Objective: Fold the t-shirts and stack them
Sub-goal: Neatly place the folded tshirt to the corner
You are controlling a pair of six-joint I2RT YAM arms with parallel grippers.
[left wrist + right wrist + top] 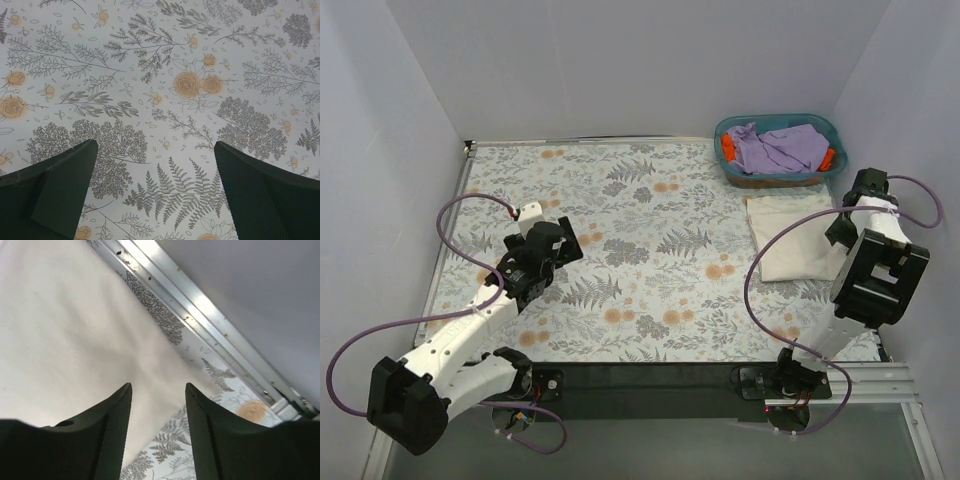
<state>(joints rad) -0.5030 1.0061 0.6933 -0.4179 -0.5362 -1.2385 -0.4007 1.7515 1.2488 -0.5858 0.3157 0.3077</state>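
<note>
Right wrist view shows the right gripper (158, 390) with its two black fingers partly apart. There is a narrow gap between them and nothing is held in it. Directly under the fingers lies the large cream cloth t-shirt (60, 330), smooth and flat. Its edge is near a silver metal rail (200, 305) that runs along the table side.

In the top view this t-shirt is a folded rectangle on the right part of the floral printed table cover (650, 230). It lies just in front of the teal plastic basket (776, 119), which stands in the far right corner. Inside the basket is a crumpled lavender-purple garment (780, 148), and an orange-red garment (728, 150) shows at both ends beside it.

The left gripper (155, 144) has its fingers wide apart and holds nothing. It hangs over the bare cover on the left side, well apart from the shirts.
</note>
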